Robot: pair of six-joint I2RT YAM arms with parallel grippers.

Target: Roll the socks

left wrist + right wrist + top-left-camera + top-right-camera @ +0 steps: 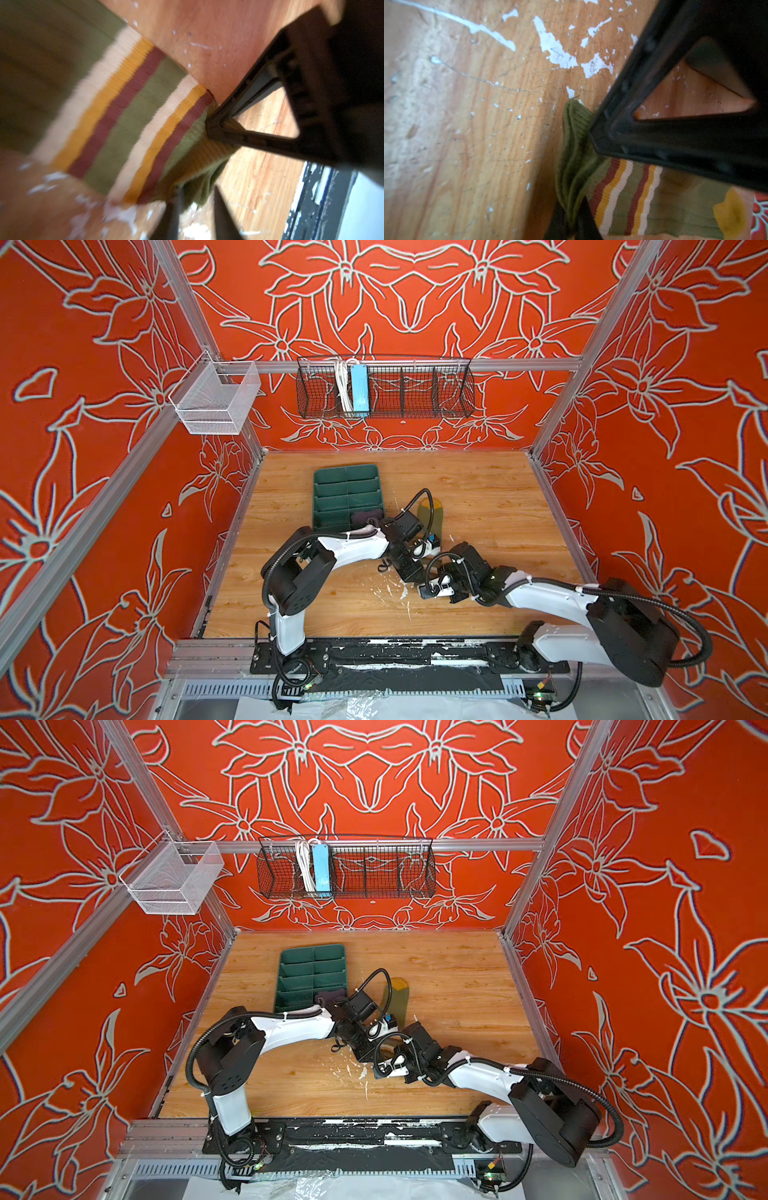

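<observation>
**Both grippers at the olive sock's cuff, purple sock in the tray**

In both top views the dark green divided tray (332, 477) lies on the left half of the wooden table (490, 506), toward the back. The purple sock (368, 516) sits bundled in its nearest right-hand compartment. Just right of the tray the olive sock (437, 520) lies flat with its mustard toe toward the back wall. Its near end is hidden beneath the left arm (353, 547) and right arm (548, 597), whose wrists meet there.

The left wrist view is blurred. The left gripper (195, 160) has the striped sock's ribbed cuff between its fingers; I cannot tell whether they press it or stand loose.

In the right wrist view the right gripper (581, 172) is clamped on the bunched corner of the cuff, over scuffed wood. The stripes and a mustard patch lie flat beyond it.
</observation>
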